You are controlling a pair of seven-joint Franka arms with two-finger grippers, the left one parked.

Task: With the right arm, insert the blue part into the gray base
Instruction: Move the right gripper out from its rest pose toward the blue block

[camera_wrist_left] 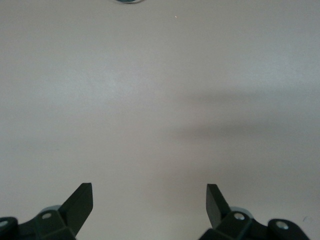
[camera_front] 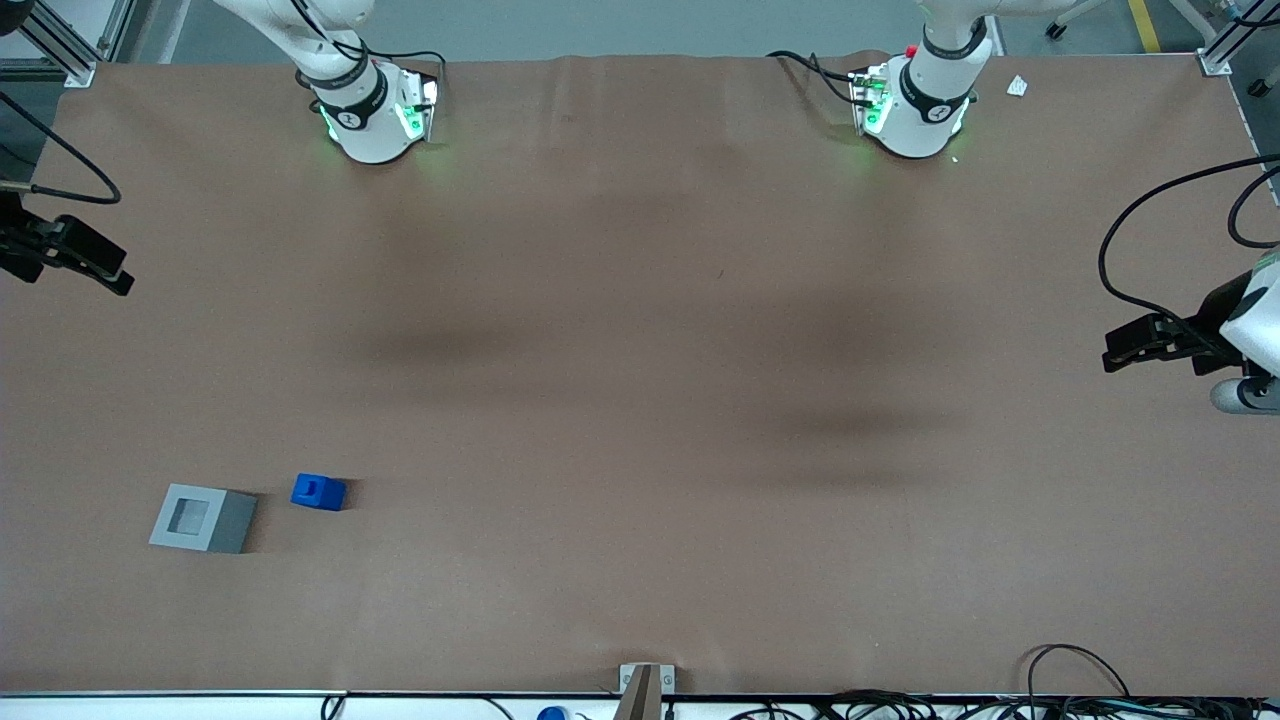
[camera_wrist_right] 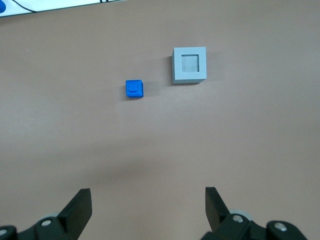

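Note:
The blue part point(camera_front: 318, 491) sits on the brown table, beside the gray base point(camera_front: 203, 518) with a small gap between them. Both lie toward the working arm's end of the table, near the front camera. The base's square socket faces up and is empty. My right gripper point(camera_front: 110, 278) hangs above the table's edge, farther from the front camera than both things and well apart from them. In the right wrist view the gripper point(camera_wrist_right: 148, 200) is open and holds nothing, with the blue part point(camera_wrist_right: 134, 89) and the gray base point(camera_wrist_right: 189, 65) ahead of its fingertips.
The brown table point(camera_front: 640, 400) has a metal bracket point(camera_front: 645, 685) and loose cables point(camera_front: 1080, 680) at its front edge. The working arm's base point(camera_front: 370, 110) stands at the table's edge farthest from the front camera.

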